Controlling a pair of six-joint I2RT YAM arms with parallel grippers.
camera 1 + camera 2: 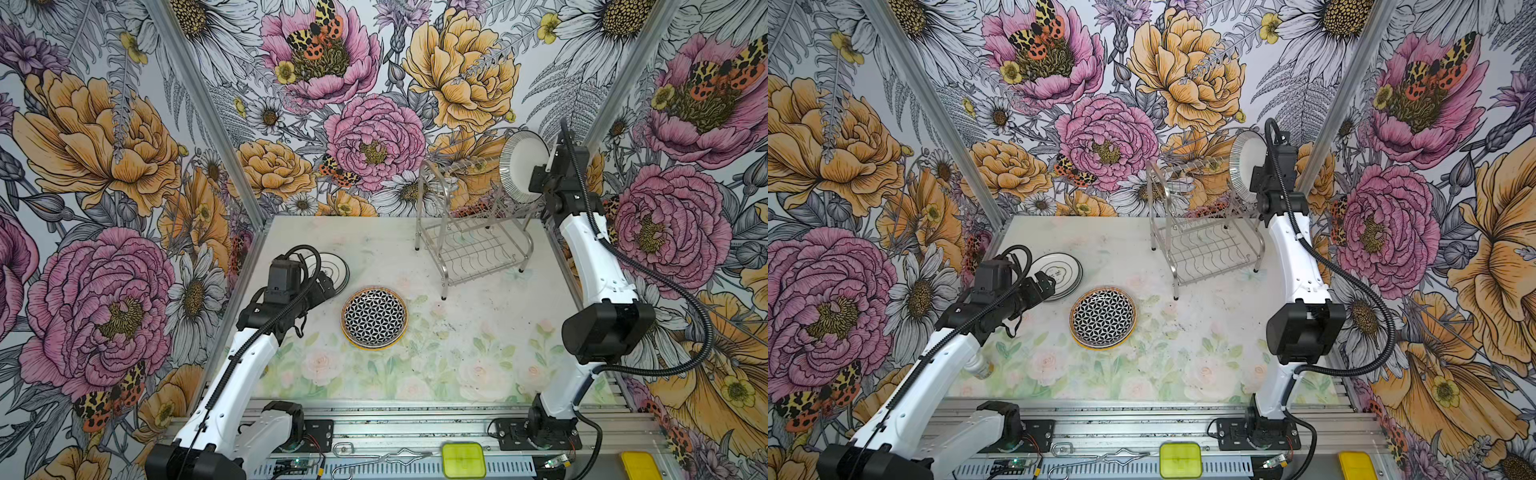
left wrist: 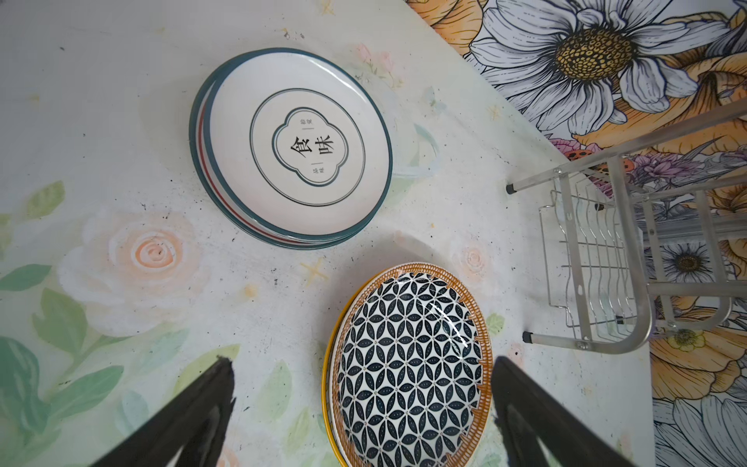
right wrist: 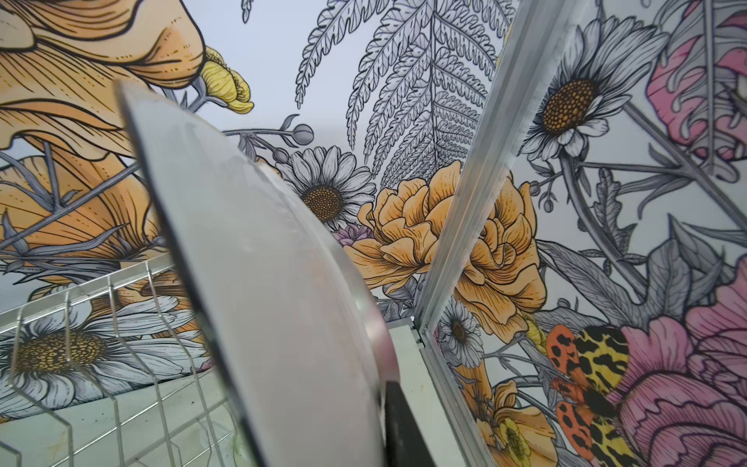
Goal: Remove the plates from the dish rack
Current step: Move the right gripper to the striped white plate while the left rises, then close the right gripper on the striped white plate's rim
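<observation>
Though smooth, round stripe-rimmed plate (image 1: 523, 166); shiny wire rack (image 1: 473, 232).

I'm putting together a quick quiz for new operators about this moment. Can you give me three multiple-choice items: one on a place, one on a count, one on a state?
1. Where is the striped-rim plate?
A. lying flat in a pile
B. standing on the top level of the dish rack, at the end by the right arm
C. on the bottom shelf

2. How many piles of plates lie on the table?
A. one
B. two
C. four

3. How does the left gripper stand?
A. open, holding nothing
B. shut on a plate
C. shut on the rack

Answers:
1 B: both top views show it on edge up there.
2 B: one pile is topped by the character plate and the other by the lattice plate.
3 A: its wrist view shows the fingers spread wide above the table.
</observation>
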